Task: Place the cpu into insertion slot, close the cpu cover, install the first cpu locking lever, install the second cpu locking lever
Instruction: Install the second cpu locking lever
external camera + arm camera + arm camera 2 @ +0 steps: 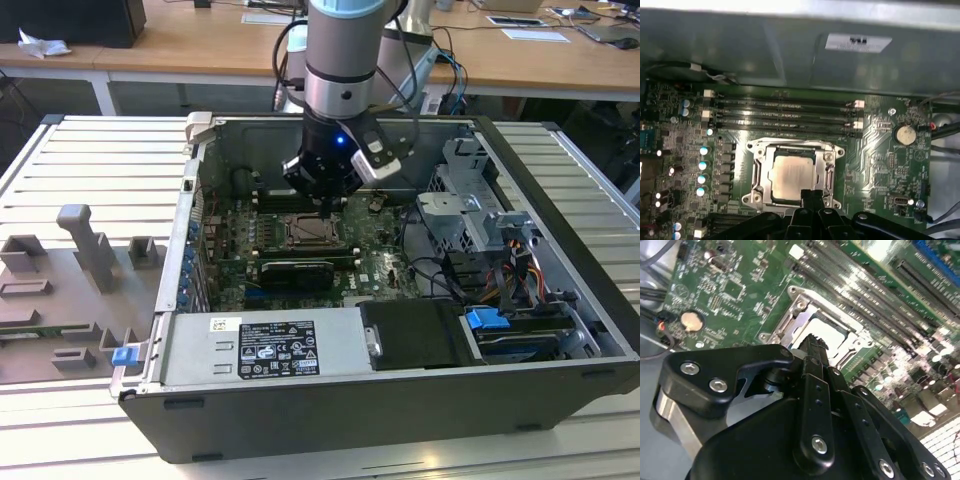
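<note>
Slatted grey worktop (90,160) carries the open computer case (560,200); wooden desks (200,45) behind. Gripper (810,197), fingers together, hangs over the cpu (792,175).

The arm (343,60) comes straight down, its silver-grey wrist section vertical and the black gripper (322,205) hanging plumb beneath it. A small blue light glows on the black body just above the jaws. A grey, white-edged camera block sits bolted to the side of the wrist, angled outward, above and beside the jaws. Cables loop from behind the wrist section.

In the second wrist view the gripper (812,342) shows black linkage bars studded with silver screws, converging to a narrow point. The tips look drawn close together, nothing seen between them. In the first wrist view the gripper (810,196) shows the same narrow, closed-looking tip.
</note>
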Tool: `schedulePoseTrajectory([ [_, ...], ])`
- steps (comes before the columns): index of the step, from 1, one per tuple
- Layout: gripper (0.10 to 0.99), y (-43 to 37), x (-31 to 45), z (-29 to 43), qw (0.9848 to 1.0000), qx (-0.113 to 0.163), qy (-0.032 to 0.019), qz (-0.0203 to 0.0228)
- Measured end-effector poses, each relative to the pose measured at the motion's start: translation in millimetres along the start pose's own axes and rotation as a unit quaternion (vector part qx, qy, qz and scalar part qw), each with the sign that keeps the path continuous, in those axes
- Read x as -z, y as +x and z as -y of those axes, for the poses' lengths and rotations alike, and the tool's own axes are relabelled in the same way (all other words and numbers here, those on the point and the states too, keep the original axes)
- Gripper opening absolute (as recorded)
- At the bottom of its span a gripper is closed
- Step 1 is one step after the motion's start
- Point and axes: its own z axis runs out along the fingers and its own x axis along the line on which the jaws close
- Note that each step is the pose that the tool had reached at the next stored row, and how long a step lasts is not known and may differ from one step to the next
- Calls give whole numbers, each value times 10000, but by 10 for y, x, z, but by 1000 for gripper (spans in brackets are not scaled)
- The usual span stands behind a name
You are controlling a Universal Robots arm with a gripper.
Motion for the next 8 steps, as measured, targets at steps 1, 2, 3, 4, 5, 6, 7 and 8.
schedulePoseTrajectory([
  [1, 106, 1, -7, 21, 10000, 0, -1, -11],
  [2, 106, 3, -16, 49, 10000, -1, -3, -20],
  [3, 106, 6, -25, 87, 10000, -1, -8, -23],
  [4, 106, 8, -31, 123, 10000, -1, -28, -21],
  [5, 106, 11, -35, 159, 10000, -1, -67, -19],
  [6, 106, 12, -39, 189, 9999, 0, -107, -17],
  [7, 106, 15, -43, 231, 9999, -1, -159, -13],
  [8, 106, 18, -45, 262, 9998, -1, -182, -12],
])
